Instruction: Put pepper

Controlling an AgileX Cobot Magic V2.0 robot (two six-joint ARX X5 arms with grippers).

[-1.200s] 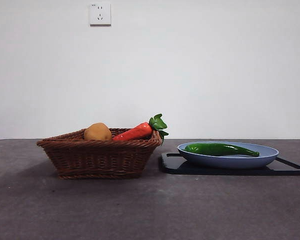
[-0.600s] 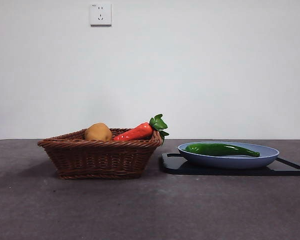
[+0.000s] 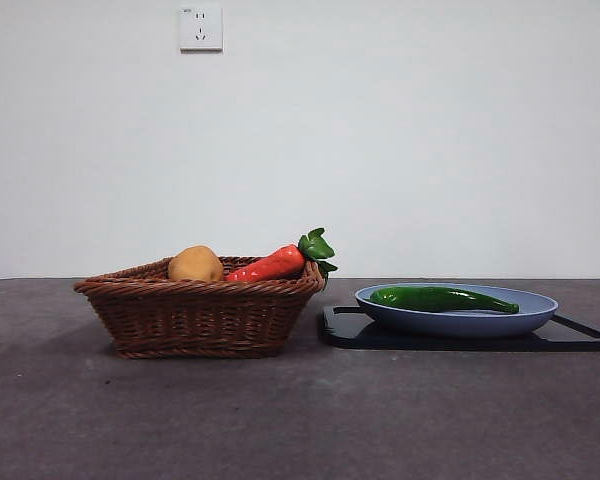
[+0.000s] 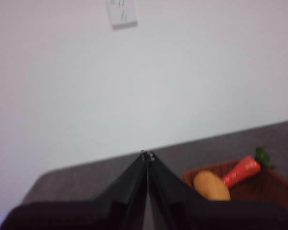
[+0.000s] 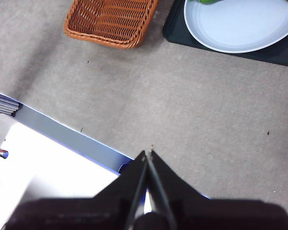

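Observation:
The glossy dark-green pepper lies across a blue-grey plate at the right of the front view. A sliver of it shows at the edge of the right wrist view, on the plate. My left gripper is shut and empty, raised, looking at the wall with the basket below it. My right gripper is shut and empty, high above the bare table, well short of the plate. Neither gripper shows in the front view.
The plate rests on a black board. A brown wicker basket left of it holds a potato and a red-orange carrot with green top. A white and blue surface lies at the table's near edge.

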